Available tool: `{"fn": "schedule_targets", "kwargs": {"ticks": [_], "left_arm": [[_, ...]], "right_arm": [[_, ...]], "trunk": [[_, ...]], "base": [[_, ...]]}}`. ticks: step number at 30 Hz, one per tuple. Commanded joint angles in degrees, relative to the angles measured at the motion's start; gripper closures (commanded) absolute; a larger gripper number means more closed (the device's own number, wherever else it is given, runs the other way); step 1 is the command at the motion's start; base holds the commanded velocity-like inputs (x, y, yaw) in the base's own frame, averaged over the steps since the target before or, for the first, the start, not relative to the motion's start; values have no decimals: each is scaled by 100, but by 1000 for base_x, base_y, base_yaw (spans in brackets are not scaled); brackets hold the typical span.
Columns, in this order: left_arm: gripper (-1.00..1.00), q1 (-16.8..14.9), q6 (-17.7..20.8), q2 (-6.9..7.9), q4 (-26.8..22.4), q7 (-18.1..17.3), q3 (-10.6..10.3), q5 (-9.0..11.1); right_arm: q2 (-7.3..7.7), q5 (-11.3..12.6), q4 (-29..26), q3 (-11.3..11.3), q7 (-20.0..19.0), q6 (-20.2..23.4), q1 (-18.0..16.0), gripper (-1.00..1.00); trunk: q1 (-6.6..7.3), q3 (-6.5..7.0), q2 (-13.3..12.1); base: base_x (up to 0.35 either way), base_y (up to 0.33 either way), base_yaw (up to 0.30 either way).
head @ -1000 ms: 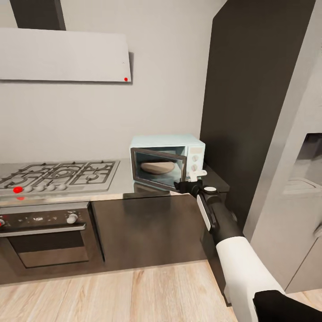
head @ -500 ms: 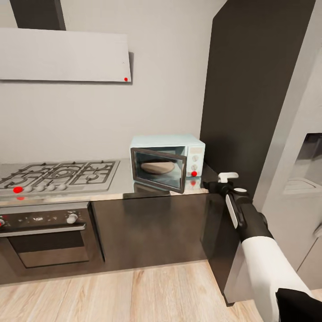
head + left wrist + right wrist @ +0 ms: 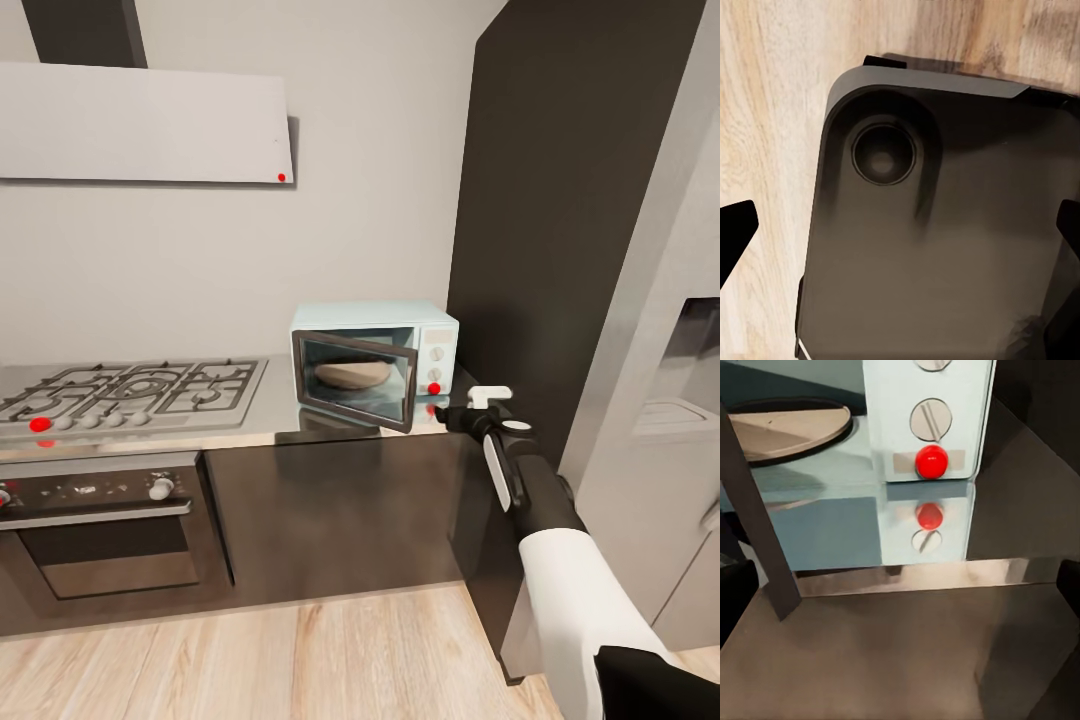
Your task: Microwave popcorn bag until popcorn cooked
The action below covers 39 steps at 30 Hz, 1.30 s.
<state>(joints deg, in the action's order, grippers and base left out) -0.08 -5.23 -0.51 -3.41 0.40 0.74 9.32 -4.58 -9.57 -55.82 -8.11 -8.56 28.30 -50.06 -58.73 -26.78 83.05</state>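
Head view: your right claw [image 3: 452, 414] hovers at the tabletop's [image 3: 265, 415] right end, just beside the microwave's [image 3: 375, 362] lower front corner. Its two tips are too small here for you to judge their gap.
Microwave: it stands near the tabletop's right end with its door [image 3: 356, 379] swung partly open. The round tan shape inside is the turntable [image 3: 352, 374] itself, not the popcorn bag.
Controls: two knobs and a red button [image 3: 434, 388] sit on the white panel, nearest your claw.
Right wrist view: the red button [image 3: 931, 461] and the lower knob [image 3: 931, 419] lie ahead, mirrored in the tabletop [image 3: 907, 660]. The door's edge [image 3: 757, 521] crosses the near side. The dark tips show at opposite margins, so this claw stands apart and holds nothing.
Left wrist view: your left claw's tips sit wide apart at either margin, empty, over the robot's dark base [image 3: 937, 232] and the wood floor [image 3: 772, 112].
Step in hand: likely opening the door wider before the bag goes in. Bring the claw round to the door's inner face and push it further open; avoid bumping the button early.
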Motion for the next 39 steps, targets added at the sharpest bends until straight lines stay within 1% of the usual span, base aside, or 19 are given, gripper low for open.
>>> {"fn": "schedule_targets", "kwargs": {"ticks": [1,5,24,26,29,32,34,39], "left_arm": [[-100,-1,-13,-1,0,4,1,35],[-100,-1,-13,1,6,4,-10,35],[-100,-1,-13,-1,7,4,-11,35],[-100,-1,-13,-1,7,4,-11,35],[-100,-1,-13,-1,7,4,-12,35],[-100,-1,-13,-1,7,4,-12,35],[-100,-1,-13,-1,7,4,-12,35],[-100,-1,-13,-1,7,4,-12,35]], "right_arm": [[-11,-58,-8,-24,-52,22,-4,-100],[-12,-46,0,-29,-58,18,-4,-100],[-17,-10,43,-24,-66,28,-4,-100],[-151,-9,45,-22,-96,35,-4,-100],[-193,-4,76,-16,-99,37,-4,-100],[-348,-16,155,-15,-88,41,-4,-100],[-384,-18,158,-15,-86,57,-4,-100],[-402,-17,159,-12,-105,119,-4,-100]], "trunk": [[0,-6,3],[0,-6,3],[0,-6,3],[0,-6,3],[0,-6,3],[0,-6,3],[0,-6,3],[0,-6,3]], "base": [[0,0,0],[129,0,0],[315,0,0],[35,0,0],[7,0,0],[0,0,0],[0,0,0],[0,0,0]]}}
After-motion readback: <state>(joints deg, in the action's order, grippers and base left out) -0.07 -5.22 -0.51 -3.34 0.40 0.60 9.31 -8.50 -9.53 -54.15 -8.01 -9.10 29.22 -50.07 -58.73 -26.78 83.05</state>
